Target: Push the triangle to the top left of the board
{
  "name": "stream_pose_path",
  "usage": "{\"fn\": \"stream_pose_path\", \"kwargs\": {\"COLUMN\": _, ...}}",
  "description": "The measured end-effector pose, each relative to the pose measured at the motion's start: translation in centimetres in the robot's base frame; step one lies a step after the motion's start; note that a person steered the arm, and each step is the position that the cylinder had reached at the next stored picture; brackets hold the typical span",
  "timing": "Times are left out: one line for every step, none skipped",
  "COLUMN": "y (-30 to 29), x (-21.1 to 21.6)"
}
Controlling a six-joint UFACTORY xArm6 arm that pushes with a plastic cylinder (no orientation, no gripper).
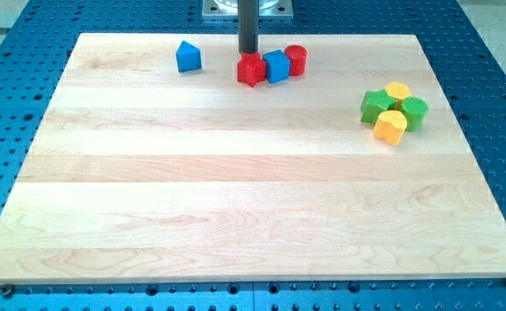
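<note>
Pale wood makes up the board [236, 199], a wide maple-coloured slab of joined planks that fills most of the view. It lies on the table [495, 78], a blue metal surface dotted with rows of small holes, which shows along all four edges.

From the view's top, the dark rod [248, 22] comes straight down in front of a grey mount at the board's far edge. There is no hand on this arm to be open or closed; the rod simply ends in my tip [248, 53], which sits just above and touching the upper side of the red block [251, 70], a chunky star-like shape.

Pressed against that red block on its right is the blue cube [276, 66], and touching the cube on its right and slightly higher is the red cylinder [295, 60]. These three form a short row near the top centre.

Left of the row, apart from it and from my tip, stands the blue triangle [188, 57], a pointed house-like piece near the top edge, left of centre.

Well apart, by the view's right edge, four blocks cluster together: a green star-like block [376, 105], a yellow block [397, 90] above, a green cylinder [414, 112] on the right, and a yellow block at the bottom [390, 127].
</note>
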State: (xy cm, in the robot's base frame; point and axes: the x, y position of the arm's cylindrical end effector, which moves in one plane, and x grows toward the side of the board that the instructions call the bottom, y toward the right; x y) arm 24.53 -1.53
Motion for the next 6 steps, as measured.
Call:
{"fn": "stream_pose_path", "kwargs": {"y": -8.7, "x": 0.4}}
{"fn": "stream_pose_path", "kwargs": {"y": -13.4, "x": 0.9}}
{"fn": "stream_pose_path", "kwargs": {"y": -9.7, "x": 2.8}}
{"fn": "stream_pose_path", "kwargs": {"y": -9.9, "x": 3.1}}
{"fn": "stream_pose_path", "kwargs": {"y": -17.4, "x": 3.2}}
{"fn": "stream_pose_path", "kwargs": {"y": -21.1, "x": 5.4}}
